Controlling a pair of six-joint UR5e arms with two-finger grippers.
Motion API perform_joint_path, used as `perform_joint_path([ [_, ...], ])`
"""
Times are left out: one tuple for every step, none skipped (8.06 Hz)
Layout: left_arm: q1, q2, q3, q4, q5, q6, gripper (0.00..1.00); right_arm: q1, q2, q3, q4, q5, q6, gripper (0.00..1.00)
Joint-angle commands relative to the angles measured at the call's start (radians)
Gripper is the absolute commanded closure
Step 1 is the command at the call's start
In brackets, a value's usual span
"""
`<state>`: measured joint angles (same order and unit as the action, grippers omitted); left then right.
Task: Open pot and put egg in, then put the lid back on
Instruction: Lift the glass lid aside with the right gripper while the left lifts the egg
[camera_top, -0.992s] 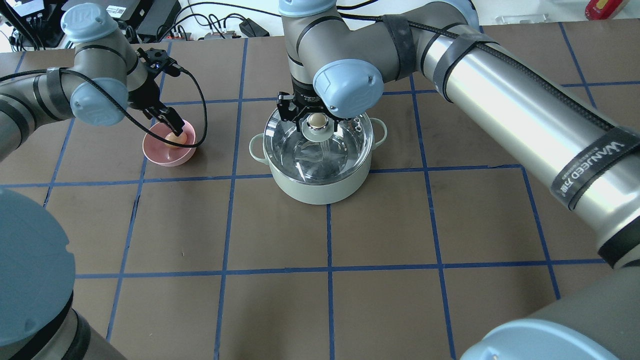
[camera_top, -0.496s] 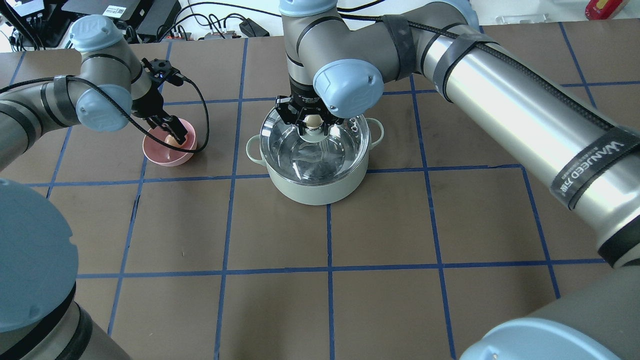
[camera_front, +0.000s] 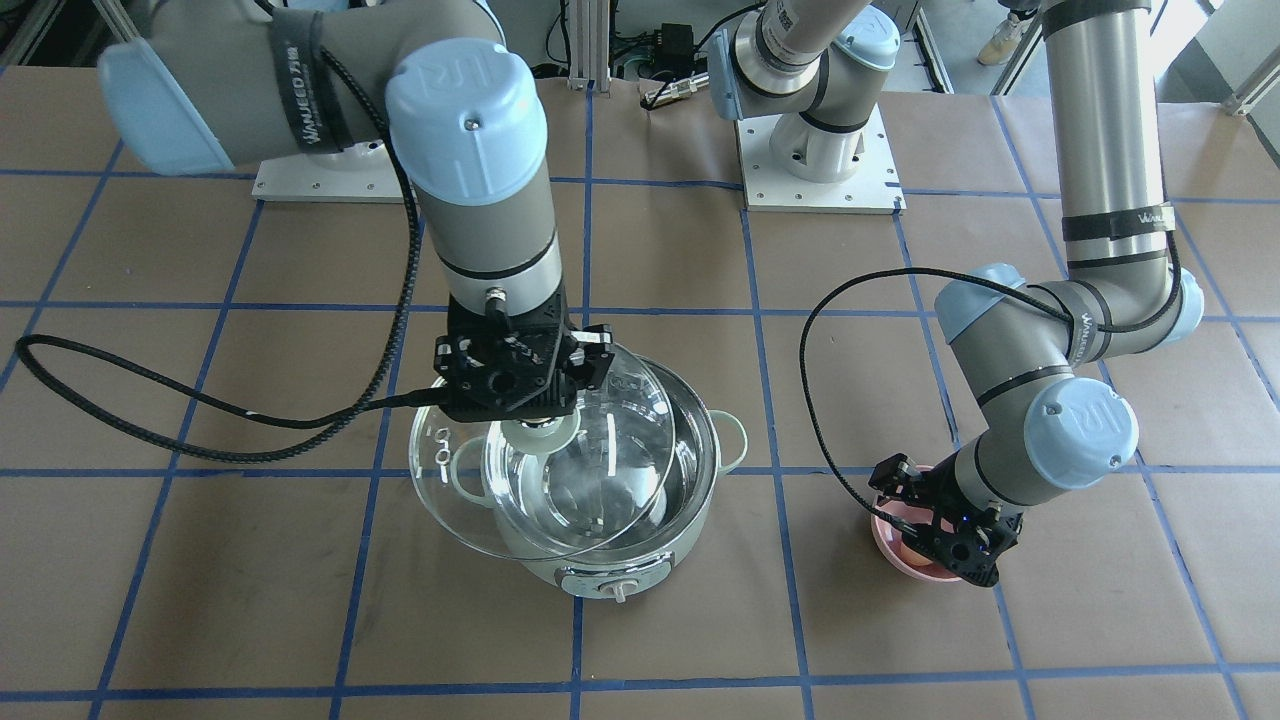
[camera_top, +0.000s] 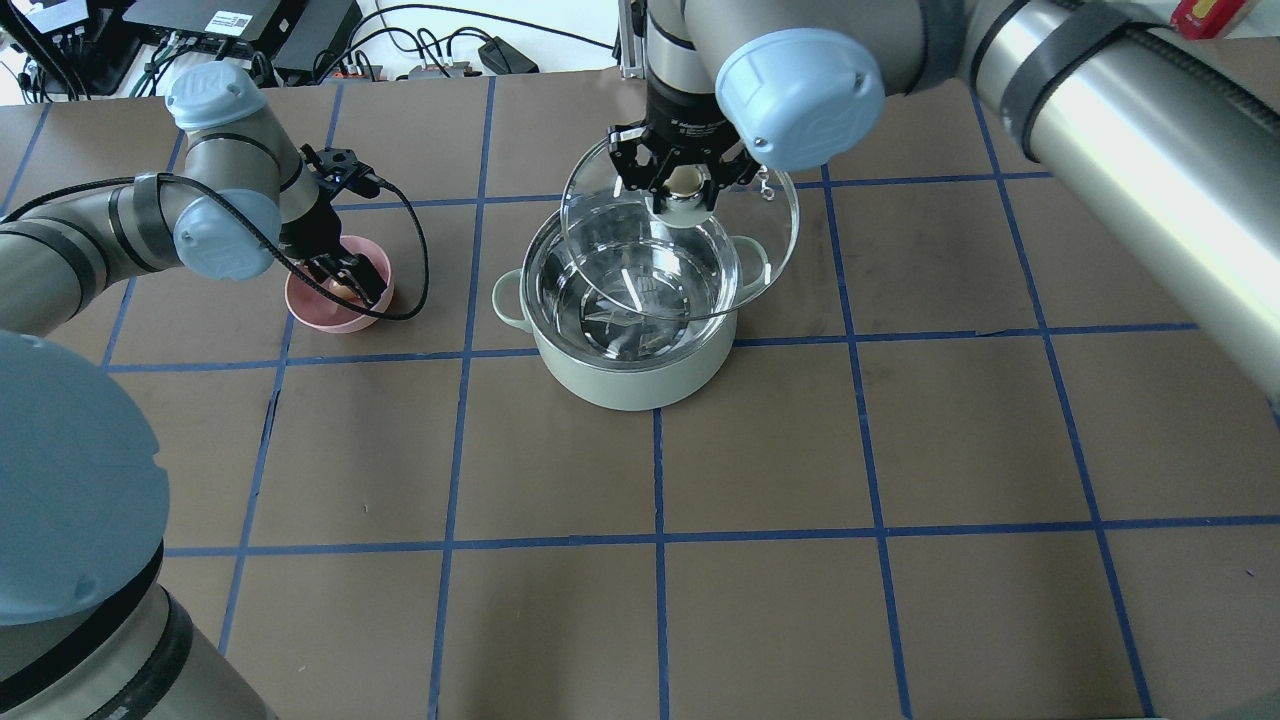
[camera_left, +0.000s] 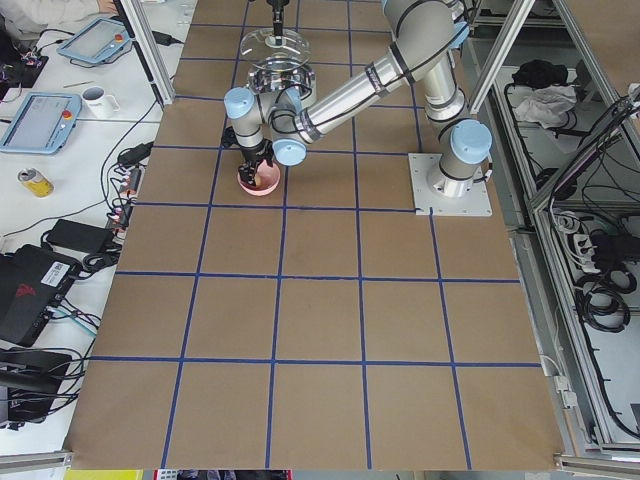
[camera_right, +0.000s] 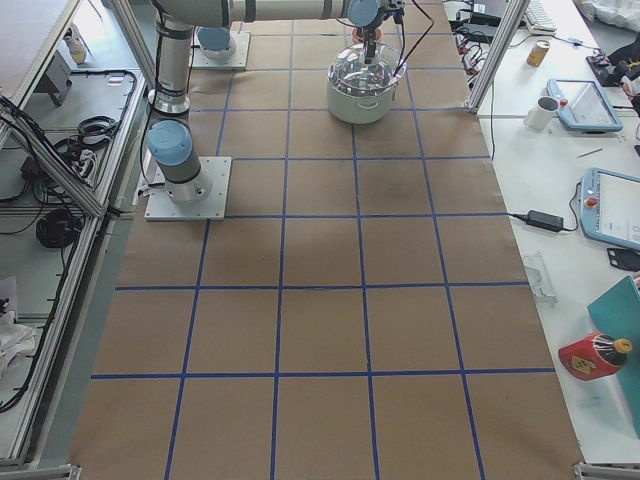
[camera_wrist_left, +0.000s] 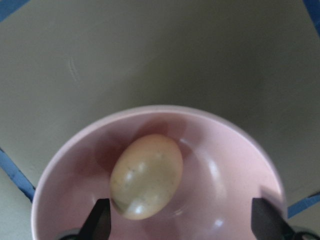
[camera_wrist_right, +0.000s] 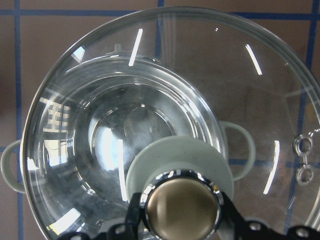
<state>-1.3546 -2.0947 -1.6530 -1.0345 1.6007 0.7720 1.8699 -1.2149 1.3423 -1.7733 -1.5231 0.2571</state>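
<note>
The mint-green pot (camera_top: 640, 385) stands uncovered at mid-table, its steel inside showing; it also shows in the front view (camera_front: 640, 555). My right gripper (camera_top: 685, 185) is shut on the beige knob of the glass lid (camera_top: 775, 235) and holds the lid in the air, offset from the pot's rim. In the right wrist view the lid (camera_wrist_right: 250, 100) hangs over the pot. The egg (camera_wrist_left: 146, 176) lies in a pink bowl (camera_wrist_left: 225, 150). My left gripper (camera_wrist_left: 182, 225) is open low over the bowl, one finger on each side of the egg, not touching it.
The pink bowl (camera_top: 330, 315) sits one grid square to the left of the pot in the overhead view. A black cable (camera_top: 410, 250) loops from the left wrist past the bowl. Brown table with blue grid lines all around.
My right gripper has lifted the lid off the pot and carried it up and back to the right. My left gripper has shifted a little and come lower over the bowl.
</note>
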Motion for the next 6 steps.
perform_joint_path([
  [0.000, -0.011, -0.004, 0.002, 0.001, 0.003, 0.07, -0.145, -0.090, 0.000, 0.098, -0.012, -0.192, 1.00],
  [0.000, -0.013, -0.007, 0.002, 0.007, 0.007, 0.12, -0.202, -0.101, 0.001, 0.113, -0.012, -0.241, 1.00],
  [-0.001, -0.011, -0.007, 0.002, 0.005, 0.007, 0.13, -0.259, -0.112, 0.004, 0.136, -0.012, -0.280, 1.00],
  [0.000, -0.011, -0.007, 0.002, 0.007, 0.007, 0.28, -0.312, -0.132, 0.008, 0.173, -0.015, -0.370, 1.00],
  [0.000, -0.011, -0.007, 0.002, 0.002, 0.003, 0.48, -0.368, -0.144, 0.009, 0.208, -0.022, -0.445, 1.00],
  [0.000, -0.011, -0.007, 0.002, 0.001, 0.004, 0.69, -0.417, -0.147, 0.009, 0.216, -0.041, -0.516, 1.00],
])
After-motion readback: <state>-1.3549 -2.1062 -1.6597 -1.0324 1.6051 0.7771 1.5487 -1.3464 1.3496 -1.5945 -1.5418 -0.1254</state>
